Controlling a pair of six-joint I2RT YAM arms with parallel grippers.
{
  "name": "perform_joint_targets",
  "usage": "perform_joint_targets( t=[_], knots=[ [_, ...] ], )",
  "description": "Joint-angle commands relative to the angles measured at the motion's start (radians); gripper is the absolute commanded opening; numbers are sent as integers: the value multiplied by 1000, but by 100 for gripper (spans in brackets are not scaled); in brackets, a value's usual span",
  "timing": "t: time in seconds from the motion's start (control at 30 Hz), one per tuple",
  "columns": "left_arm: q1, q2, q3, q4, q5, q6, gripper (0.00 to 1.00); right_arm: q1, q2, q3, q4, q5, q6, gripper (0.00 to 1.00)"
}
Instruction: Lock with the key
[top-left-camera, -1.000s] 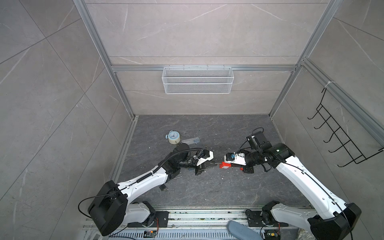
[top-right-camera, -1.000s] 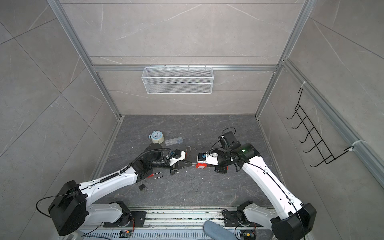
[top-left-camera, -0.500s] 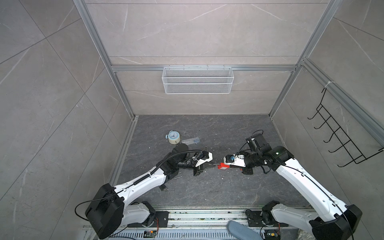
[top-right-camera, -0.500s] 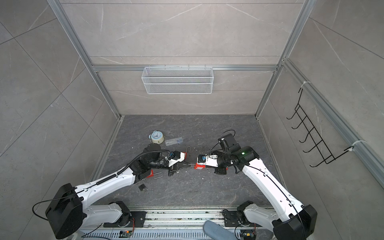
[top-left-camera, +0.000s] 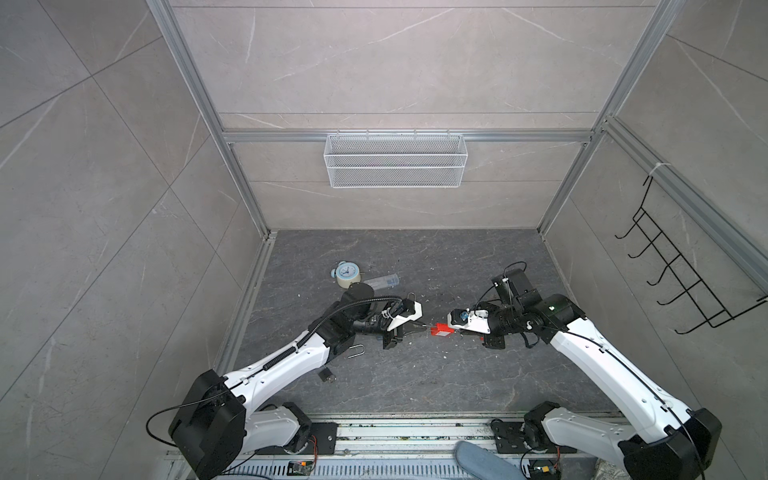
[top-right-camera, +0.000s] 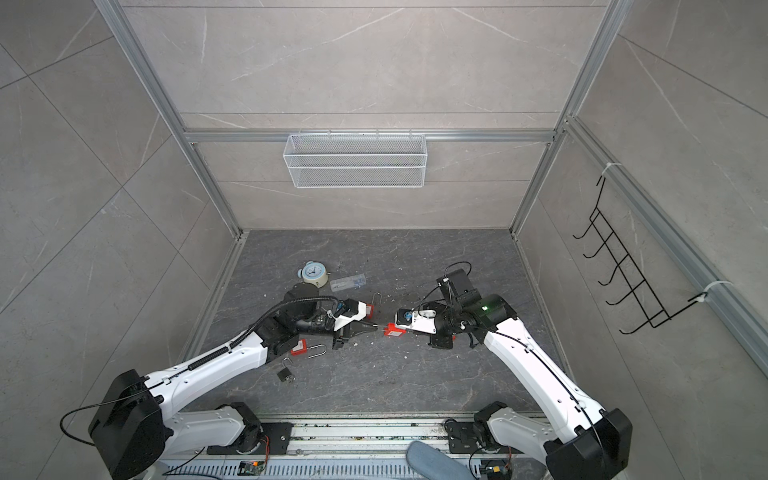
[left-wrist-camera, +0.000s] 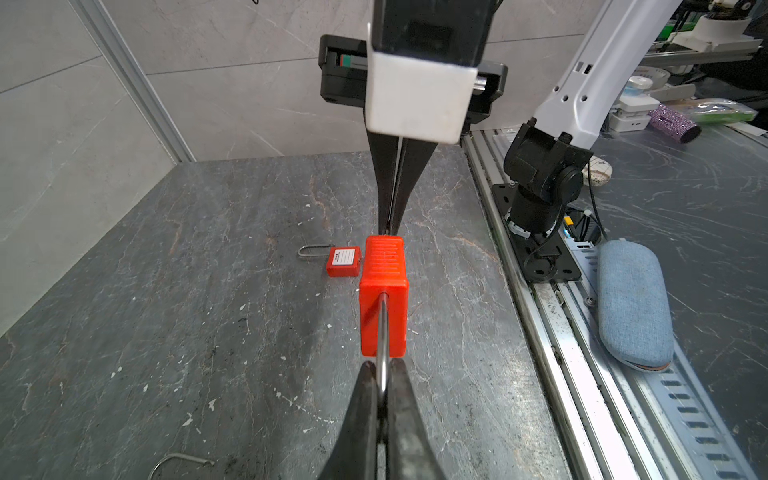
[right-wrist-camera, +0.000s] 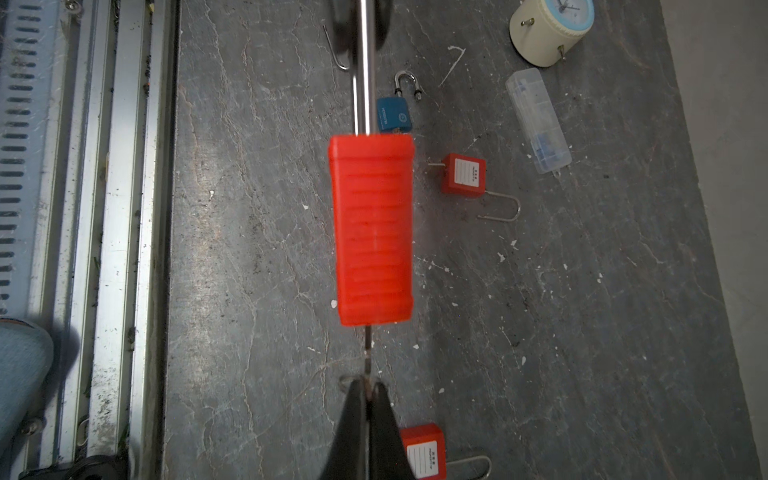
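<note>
The red padlock (left-wrist-camera: 382, 299) hangs clear of the tabletop (left-wrist-camera: 208, 332), carried level between the two arms near the middle of the work area in both top views. Its steel shackle (left-wrist-camera: 382, 328) is pinched between the pressed-together fingers of the left tool (left-wrist-camera: 383, 374). At the opposite end a thin key (right-wrist-camera: 367, 353) runs from the lock's base into the right tool (right-wrist-camera: 368, 386), which is likewise clamped tight on it. So the pick-ups and the insertion look done: the key sits in the keyway and each arm has its end. I cannot tell whether the shackle's free leg is seated in the body, since both wrist views see it edge-on. By my reading, what remains is the turn of the key, perhaps with a push to close the shackle, then drawing the key out. Round about on the tabletop lie spare red padlocks (right-wrist-camera: 463, 174), a blue padlock (right-wrist-camera: 395, 114), a clear plastic box (right-wrist-camera: 538, 120) and a small alarm clock (right-wrist-camera: 548, 29), none of them touched.
</note>
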Motion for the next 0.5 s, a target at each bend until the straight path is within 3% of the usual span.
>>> perform_joint_targets(
  t=[0.0,0.13,0.3,0.47],
  knots=[
    [26,-34,70,-63,37,58,0,-27,-24,-31,-14,59,30,0],
    [32,-6,136,-178,39,103,0,-52,-11,-34,-11,97,64,0],
    [60,13,181,-218,63,107,0,-89,-31,-56,17,60,95,0],
    [66,88,305,-445,62,182,0,-113,-31,-62,47,120,146,0]
  ],
)
